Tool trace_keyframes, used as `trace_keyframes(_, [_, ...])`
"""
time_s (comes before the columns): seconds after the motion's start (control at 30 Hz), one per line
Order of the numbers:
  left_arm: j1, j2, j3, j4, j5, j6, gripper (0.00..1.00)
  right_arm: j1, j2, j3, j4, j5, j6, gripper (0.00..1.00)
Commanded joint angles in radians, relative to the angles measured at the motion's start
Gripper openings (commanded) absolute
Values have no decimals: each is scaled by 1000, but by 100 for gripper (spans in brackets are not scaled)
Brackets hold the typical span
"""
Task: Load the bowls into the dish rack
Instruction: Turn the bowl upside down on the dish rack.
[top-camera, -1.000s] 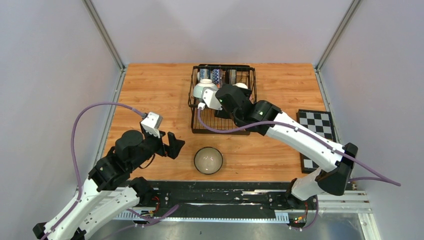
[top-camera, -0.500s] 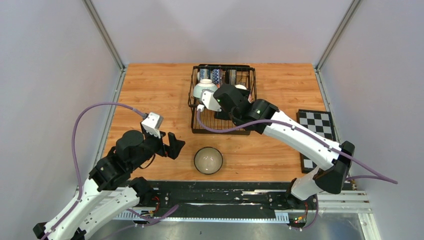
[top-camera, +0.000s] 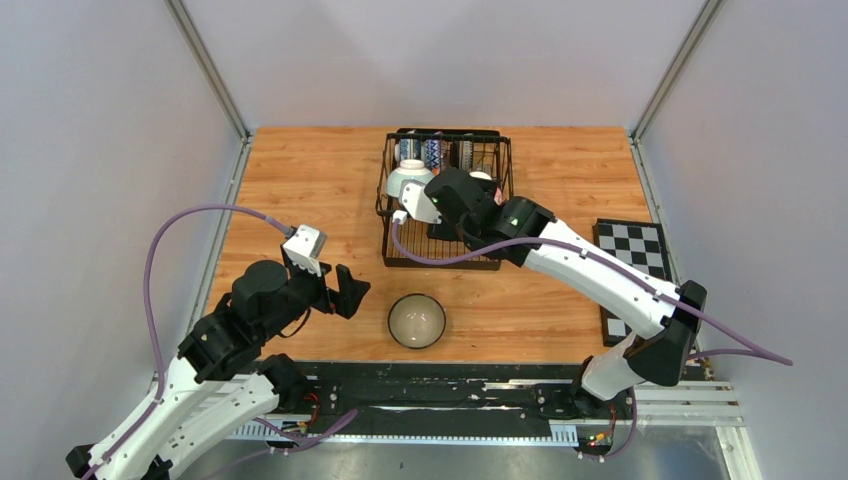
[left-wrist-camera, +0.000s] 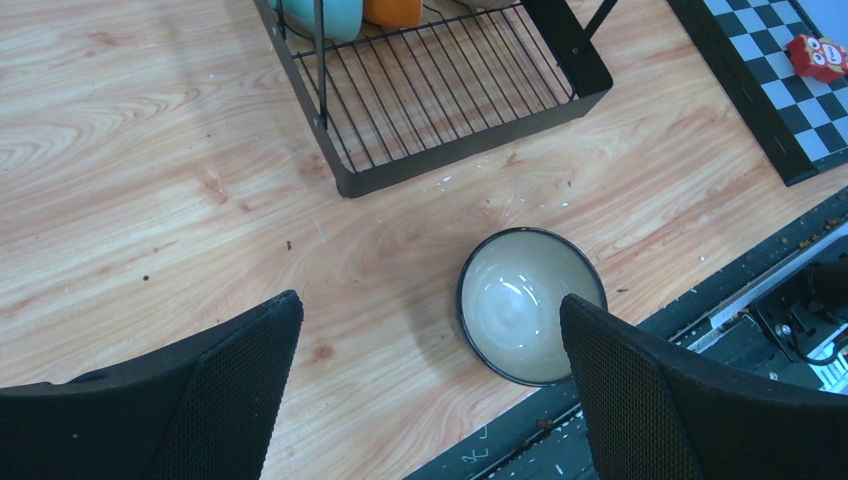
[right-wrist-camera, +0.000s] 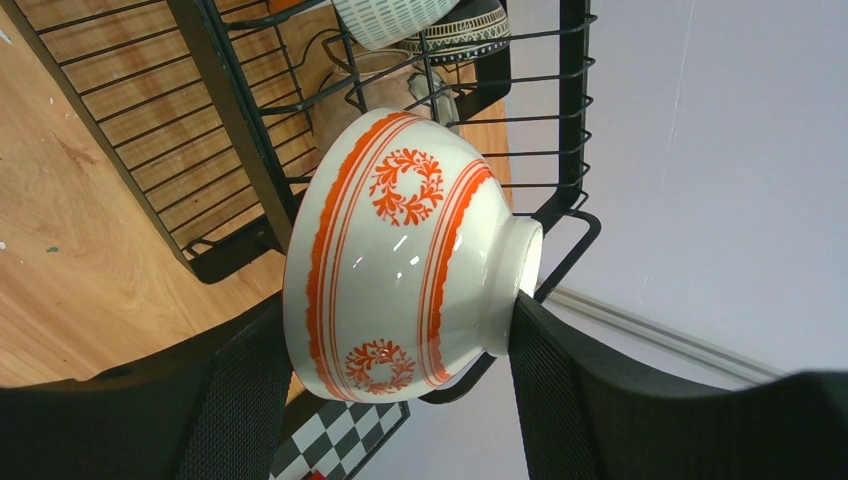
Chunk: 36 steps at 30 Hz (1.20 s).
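From above, noted right gripper (top-camera: 418, 192) over the dish rack (top-camera: 445, 205), fingers hidden; pale bowl (top-camera: 417, 320) on table (top-camera: 300, 180) near left gripper (top-camera: 348, 292). At left wrist, found fingers (left-wrist-camera: 240, 390) spread wide, empty, with that bowl beyond them. At right wrist, confirmed fingers (right-wrist-camera: 600, 400) partly parted, clamping a red-patterned white bowl (right-wrist-camera: 400, 260) sideways.

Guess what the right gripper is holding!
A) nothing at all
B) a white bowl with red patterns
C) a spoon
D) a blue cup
B. The right gripper has the white bowl, with its red rings and wreaths, clamped on its side between its two fingers, right by the rack.
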Motion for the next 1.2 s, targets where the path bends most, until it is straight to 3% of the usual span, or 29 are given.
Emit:
trace_keyframes(0.0, [4,-2,-9,7,9,12,100,-2,14,29,-52,-19,24,38])
trace_keyframes(0.6, [4,-5,-9,5,5,10,100,24,8,30,-64,-40,55,73])
trace_keyframes(1.17, [4,-3,-10,4,3,9,100,66,-2,63,-89,-43,82,82])
